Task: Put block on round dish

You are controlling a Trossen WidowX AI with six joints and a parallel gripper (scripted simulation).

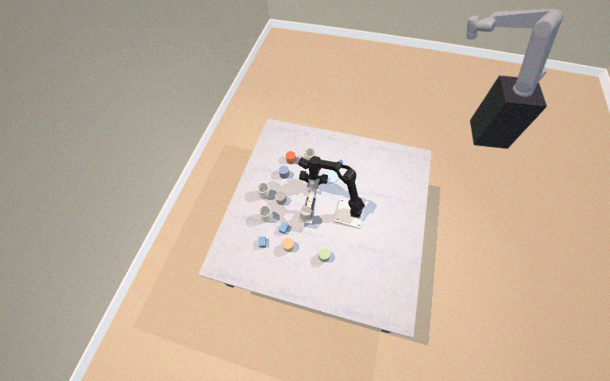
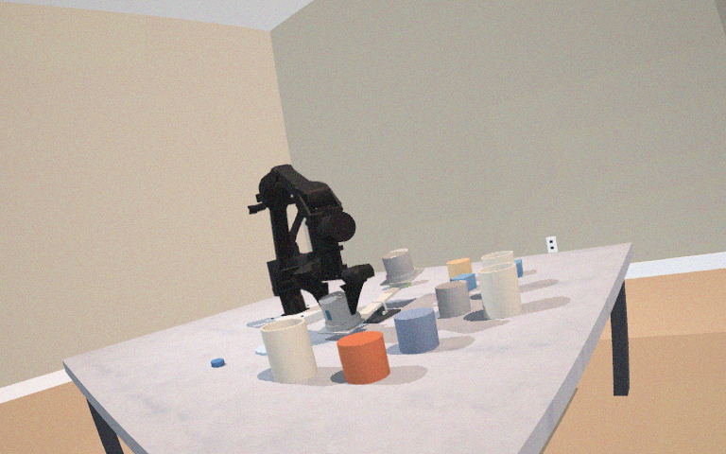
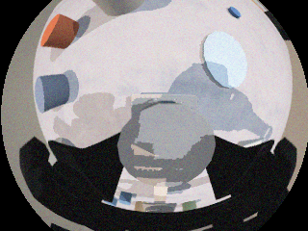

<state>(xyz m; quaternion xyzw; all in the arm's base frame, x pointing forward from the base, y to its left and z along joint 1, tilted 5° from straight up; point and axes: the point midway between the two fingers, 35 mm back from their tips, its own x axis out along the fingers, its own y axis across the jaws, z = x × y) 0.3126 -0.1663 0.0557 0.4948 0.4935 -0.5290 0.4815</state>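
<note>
My gripper (image 1: 314, 180) (image 2: 339, 306) (image 3: 164, 132) is shut on a grey cup (image 1: 313, 185) (image 2: 335, 313) (image 3: 166, 127), one finger on each side. This cup is on the balance end nearer the round dish. The identical other cup (image 1: 306, 213) (image 2: 398, 266) stands on the far end of the balance beam (image 1: 310, 198) (image 2: 372, 308). The pale blue round dish (image 1: 333, 177) (image 2: 260, 350) (image 3: 226, 58) lies beside the held cup, with no cup above it. The block is not visible in any view.
A cream cup (image 1: 309, 153) (image 2: 289, 353), a red-orange cylinder (image 1: 290, 157) (image 2: 364, 358) and a blue cylinder (image 1: 283, 171) (image 2: 416, 331) stand near my gripper. A small blue disc (image 1: 340, 161) (image 2: 216, 362) lies beyond the dish. A grey-brown cylinder (image 1: 280, 197) (image 2: 453, 299) stands beside the balance.
</note>
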